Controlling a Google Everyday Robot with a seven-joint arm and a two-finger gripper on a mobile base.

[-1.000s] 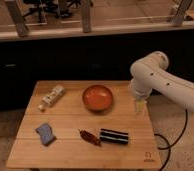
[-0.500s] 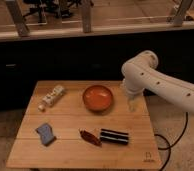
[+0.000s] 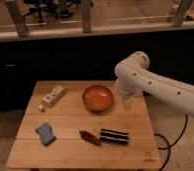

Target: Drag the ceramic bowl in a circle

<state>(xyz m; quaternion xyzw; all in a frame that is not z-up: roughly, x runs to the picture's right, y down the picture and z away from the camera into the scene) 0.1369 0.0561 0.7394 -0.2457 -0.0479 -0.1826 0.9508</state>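
The ceramic bowl (image 3: 97,97) is round, shallow and orange-red. It sits upright on the wooden table (image 3: 70,155), at the back middle. My white arm (image 3: 155,87) reaches in from the right. The gripper (image 3: 127,104) hangs down from it, just right of the bowl's rim and well above the tabletop. It does not touch the bowl.
A pale wrapped packet (image 3: 52,96) lies at the back left. A blue sponge (image 3: 45,133) lies at the front left. A dark red packet (image 3: 90,137) and a black striped bar (image 3: 114,136) lie in front of the bowl. A cable (image 3: 166,142) hangs off the table's right edge.
The arm and gripper have moved left, closer to the bowl's right rim. The bowl and the other objects have not moved.
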